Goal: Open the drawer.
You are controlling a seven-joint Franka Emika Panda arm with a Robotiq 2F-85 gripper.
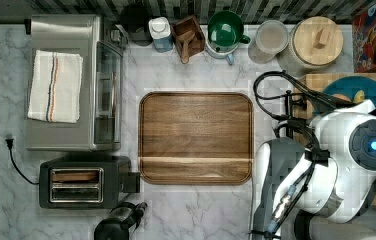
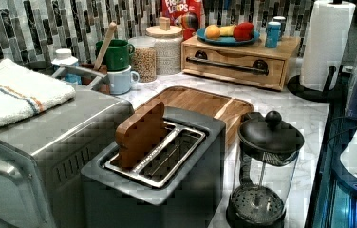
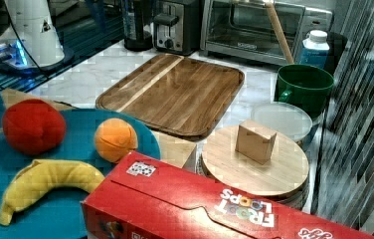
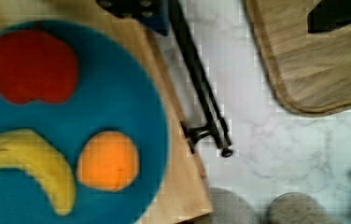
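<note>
Wrist view looks down on the shut drawer under its blue fruit plate, black bar handle facing the marble worktop, my jaws poised above to hook it, spread wide open.

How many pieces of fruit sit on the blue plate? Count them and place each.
3, on the blue plate in the right view: a red apple farthest back, an orange to its right, a banana nearest the camera.
</note>
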